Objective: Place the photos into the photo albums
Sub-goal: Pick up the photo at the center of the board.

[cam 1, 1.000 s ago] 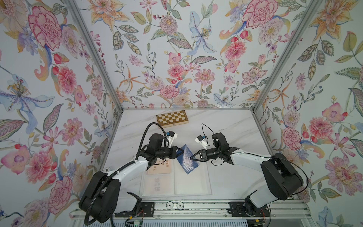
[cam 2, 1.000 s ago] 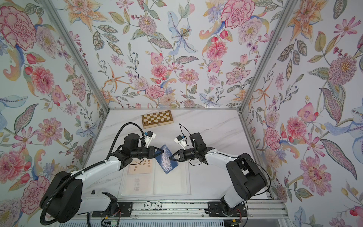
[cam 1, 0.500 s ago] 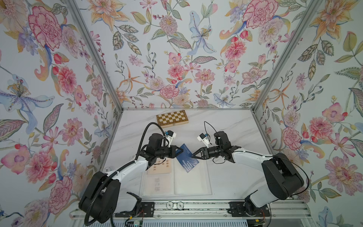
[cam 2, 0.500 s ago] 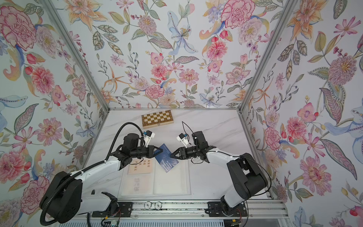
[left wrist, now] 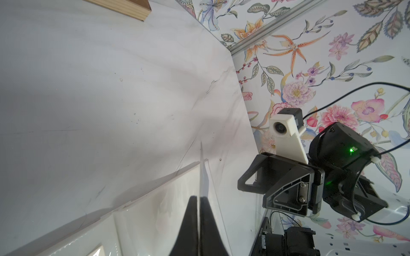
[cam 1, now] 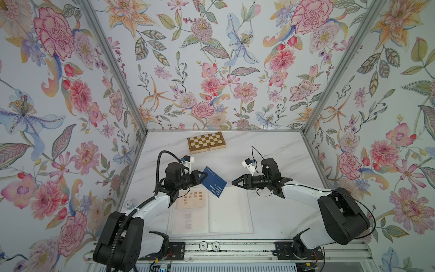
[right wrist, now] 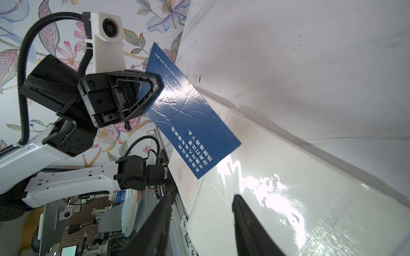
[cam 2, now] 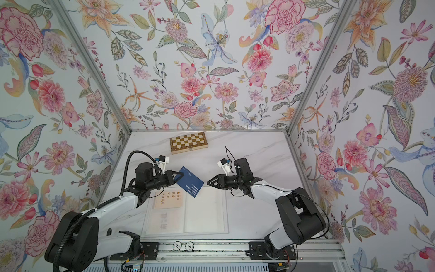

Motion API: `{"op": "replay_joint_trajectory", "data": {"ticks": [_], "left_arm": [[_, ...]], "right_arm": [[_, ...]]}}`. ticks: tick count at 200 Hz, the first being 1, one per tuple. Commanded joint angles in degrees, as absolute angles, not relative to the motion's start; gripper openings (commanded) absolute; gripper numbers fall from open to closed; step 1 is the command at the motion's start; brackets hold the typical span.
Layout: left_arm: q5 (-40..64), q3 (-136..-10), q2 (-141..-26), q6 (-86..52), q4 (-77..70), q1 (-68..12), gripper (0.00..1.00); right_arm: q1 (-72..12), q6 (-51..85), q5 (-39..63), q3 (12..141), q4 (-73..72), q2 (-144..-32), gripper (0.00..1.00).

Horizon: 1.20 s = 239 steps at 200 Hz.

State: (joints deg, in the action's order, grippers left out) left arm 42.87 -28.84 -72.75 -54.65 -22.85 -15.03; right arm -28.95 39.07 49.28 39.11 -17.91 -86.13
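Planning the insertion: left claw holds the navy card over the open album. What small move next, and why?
Probably bring the right claw to the navy card's free edge and close it there: the card hangs tilted above the album, and the right claw is open, holding nothing.

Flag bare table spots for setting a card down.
Bare table: strip between chessboard box and album; back corner right of the box; right of the album. Crowded: over the album, left gripper holding navy card faces right gripper.
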Motion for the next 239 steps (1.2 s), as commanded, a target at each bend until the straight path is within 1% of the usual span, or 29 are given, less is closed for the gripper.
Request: {"op": "replay_joint_trajectory", "data": {"ticks": [1, 19, 80, 105, 108, 154, 189, 239], "left_arm": [[43.42, -26.80, -71.97, -60.44, -30.30, -13.49, 0.00], [43.93, -26.04, -72.38, -62.24, -32.60, -13.00, 0.00], [44.73, -24.53, -73.74, -67.22, -38.49, -12.53, 0.00], [44.71, -24.17, -73.91, -68.18, -39.50, -12.48, 0.00], [44.70, -24.10, -73.92, -68.33, -39.65, -12.51, 0.00], [44.64, -22.27, -75.12, -72.16, -45.10, -12.48, 0.00], [44.23, -21.10, -76.10, -74.24, -48.18, -12.48, 0.00], [43.95, -20.16, -77.21, -75.84, -50.64, -12.48, 0.00]], "right_arm": [[-30.47, 45.30, 44.96, 36.91, -26.05, -85.21, 0.48], [-32.11, 48.86, 43.04, 35.55, -31.52, -86.60, 0.50], [-36.44, 60.20, 39.43, 34.96, -52.31, -97.05, 0.50], [-36.69, 62.47, 39.21, 36.55, -56.70, -100.16, 0.50], [-38.18, 62.61, 39.20, 36.75, -57.08, -100.30, 0.50], [-39.08, 64.97, 39.20, 38.65, -60.97, -103.24, 0.48], [-39.03, 66.44, 39.27, 39.28, -63.56, -104.41, 0.41], [-39.03, 67.05, 38.85, 39.86, -63.95, -104.15, 0.21]]}}
